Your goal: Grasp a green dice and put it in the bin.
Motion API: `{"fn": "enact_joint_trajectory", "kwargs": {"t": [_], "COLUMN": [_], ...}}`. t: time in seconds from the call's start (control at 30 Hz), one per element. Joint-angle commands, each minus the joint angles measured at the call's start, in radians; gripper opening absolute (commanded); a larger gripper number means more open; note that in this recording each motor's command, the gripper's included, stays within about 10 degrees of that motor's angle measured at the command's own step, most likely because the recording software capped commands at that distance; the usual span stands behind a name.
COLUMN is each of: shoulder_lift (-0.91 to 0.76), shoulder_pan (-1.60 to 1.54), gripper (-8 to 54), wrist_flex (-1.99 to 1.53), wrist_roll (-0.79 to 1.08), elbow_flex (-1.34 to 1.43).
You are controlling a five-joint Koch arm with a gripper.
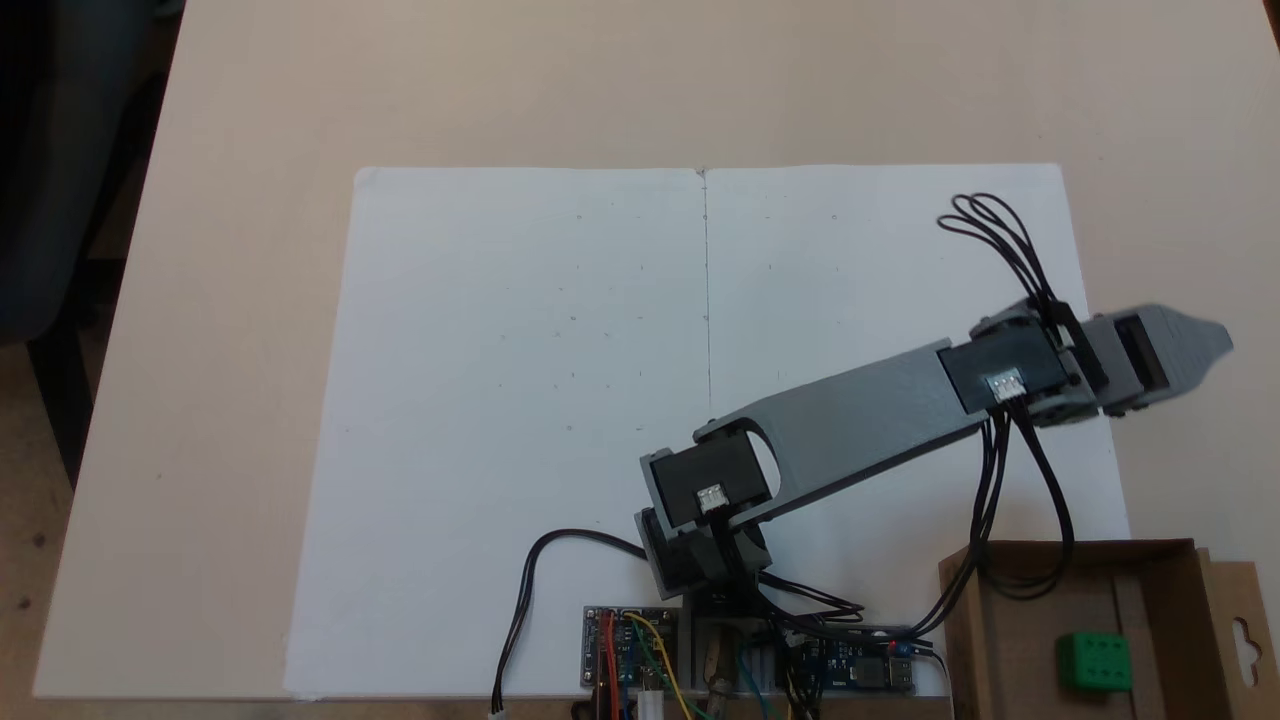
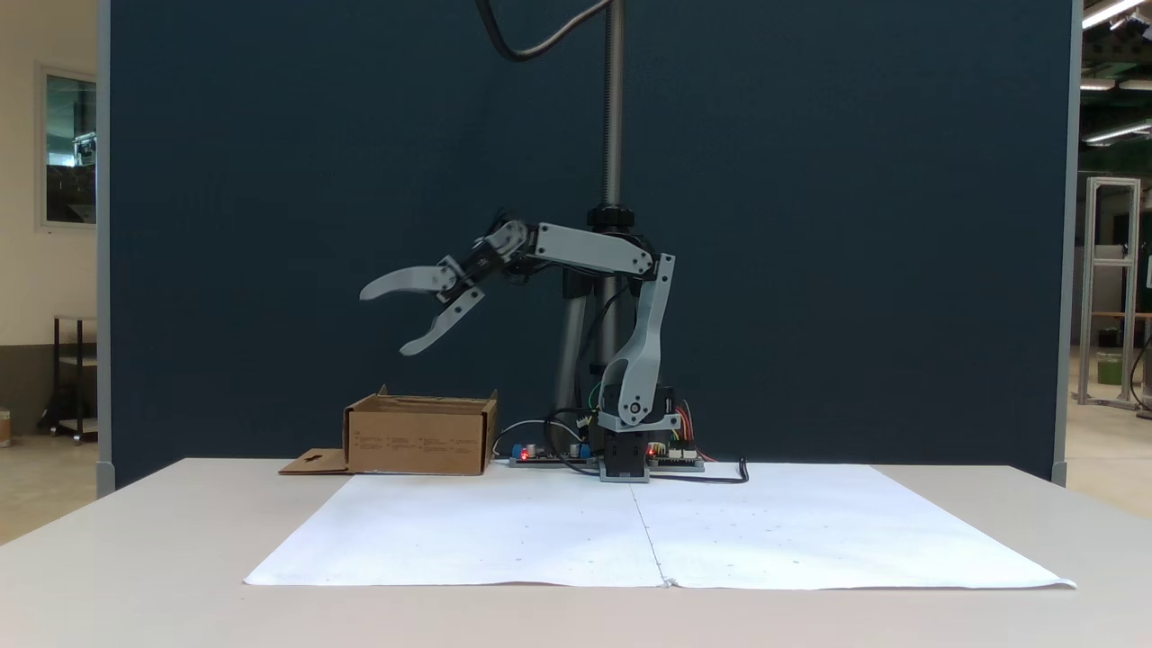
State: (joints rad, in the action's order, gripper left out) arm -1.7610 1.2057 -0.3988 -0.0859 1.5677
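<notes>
The green dice (image 1: 1094,661) lies inside the bin (image 1: 1010,620), a brown cardboard box at the lower right of a fixed view. From the front, in a fixed view, the bin (image 2: 419,435) stands on the table left of the arm's base, and its walls hide the dice. My gripper (image 2: 385,321) hangs open in the air, in front of the bin and a little higher than its walls, with nothing between its jaws. From above, in a fixed view, the gripper (image 1: 1205,345) points right, beyond the paper's edge and away from the bin.
A large white paper sheet (image 1: 520,400) covers the middle of the beige table (image 1: 250,250). Circuit boards and wires (image 1: 640,650) sit beside the arm's base (image 2: 627,450). The bin's flap (image 1: 1240,620) with a cut-out slot lies flat beside it. A metal pole (image 2: 614,108) rises behind the arm.
</notes>
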Motion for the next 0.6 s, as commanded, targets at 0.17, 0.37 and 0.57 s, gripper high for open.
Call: {"fn": "enact_joint_trajectory", "kwargs": {"t": [0.17,0.37,0.57], "shoulder_lift": [-0.143,-0.179,-0.268], "shoulder_pan": [-0.370,-0.638,-0.884], "gripper": [43.1,43.1,43.2], "wrist_flex": [0.051,0.054,0.194], "wrist_roll": [0.086,0.158,0.172], "elbow_flex": [0.055,0.158,0.379]}}
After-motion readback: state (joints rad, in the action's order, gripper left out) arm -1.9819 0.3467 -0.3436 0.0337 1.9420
